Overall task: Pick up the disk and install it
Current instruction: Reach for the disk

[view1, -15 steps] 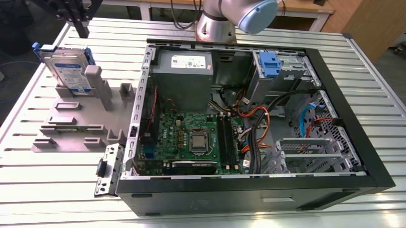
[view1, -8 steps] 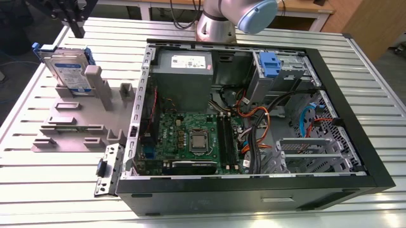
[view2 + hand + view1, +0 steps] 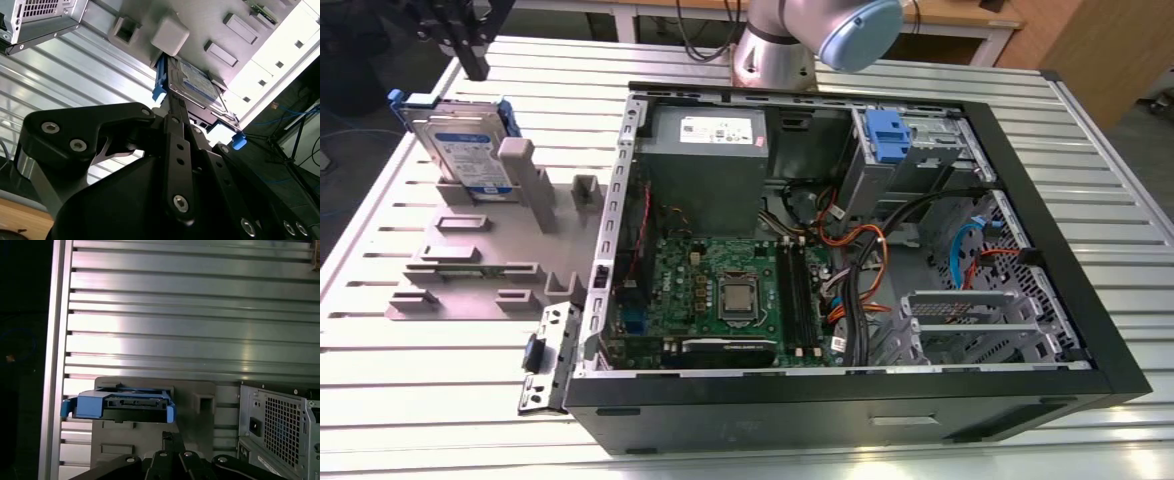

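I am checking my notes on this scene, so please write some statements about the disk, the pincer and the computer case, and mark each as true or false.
1. The disk stands on edge in the grey holder, outside the computer case. True.
2. The pincer holds the disk. False: it hangs above it, apart.
3. The case is closed. False: its side is open.
4. The disk is at the exterior view's left of the case. True.

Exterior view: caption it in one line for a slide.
Gripper hovers above the disk, standing on edge in a grey fixture beside the open computer case on the slatted table.
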`<move>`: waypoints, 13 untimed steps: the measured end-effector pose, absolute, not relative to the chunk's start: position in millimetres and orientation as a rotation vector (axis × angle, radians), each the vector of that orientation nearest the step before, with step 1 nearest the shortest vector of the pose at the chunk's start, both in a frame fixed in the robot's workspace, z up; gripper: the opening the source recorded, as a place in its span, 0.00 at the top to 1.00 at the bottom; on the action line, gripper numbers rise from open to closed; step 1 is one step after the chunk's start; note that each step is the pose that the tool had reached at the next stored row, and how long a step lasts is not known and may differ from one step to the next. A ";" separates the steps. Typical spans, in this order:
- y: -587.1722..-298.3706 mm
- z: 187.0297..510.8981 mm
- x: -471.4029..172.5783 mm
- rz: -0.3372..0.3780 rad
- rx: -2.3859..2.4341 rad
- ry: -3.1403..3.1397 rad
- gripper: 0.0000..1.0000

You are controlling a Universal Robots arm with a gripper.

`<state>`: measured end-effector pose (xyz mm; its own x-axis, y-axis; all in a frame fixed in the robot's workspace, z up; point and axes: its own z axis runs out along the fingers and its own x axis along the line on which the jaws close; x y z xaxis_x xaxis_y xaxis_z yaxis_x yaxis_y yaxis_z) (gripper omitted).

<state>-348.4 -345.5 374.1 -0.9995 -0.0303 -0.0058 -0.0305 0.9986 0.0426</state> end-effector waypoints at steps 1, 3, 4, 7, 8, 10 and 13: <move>-345.4 374.0 -349.6 0.067 -0.049 3.135 0.89; -345.4 373.8 -351.7 0.067 -0.050 3.136 0.89; -345.4 373.7 -352.7 0.067 -0.051 3.136 0.89; -345.3 373.5 -355.7 0.067 -0.053 3.136 0.89; -345.3 373.4 -356.7 0.067 -0.053 3.136 0.89; -345.2 373.2 -358.7 0.067 -0.054 3.136 0.89; -345.1 373.0 -361.4 0.067 -0.055 3.136 0.89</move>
